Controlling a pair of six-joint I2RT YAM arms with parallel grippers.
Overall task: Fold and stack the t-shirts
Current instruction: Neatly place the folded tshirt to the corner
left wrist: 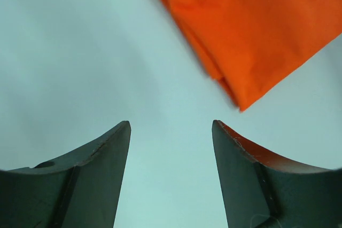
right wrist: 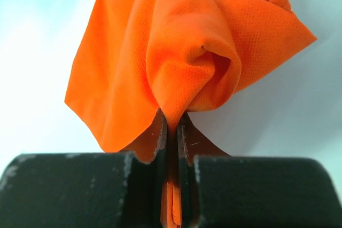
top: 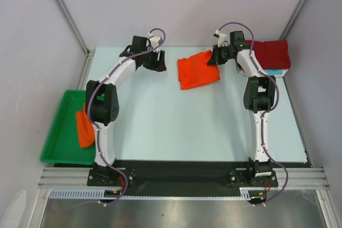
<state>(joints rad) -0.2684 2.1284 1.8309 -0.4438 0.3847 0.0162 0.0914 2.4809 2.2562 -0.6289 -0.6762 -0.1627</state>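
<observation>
A folded orange t-shirt lies on the table at the back middle. My right gripper is shut on its right edge; the right wrist view shows the orange cloth pinched between the jaws and bunched up. My left gripper is open and empty just left of the shirt, whose corner shows above the open fingers. A dark red t-shirt lies folded at the back right on a light turquoise one. Another orange shirt lies in the green tray.
The green tray sits at the table's left edge beside the left arm's base. White walls and metal frame posts enclose the back and sides. The stack of dark red and turquoise cloth is right behind the right arm's wrist.
</observation>
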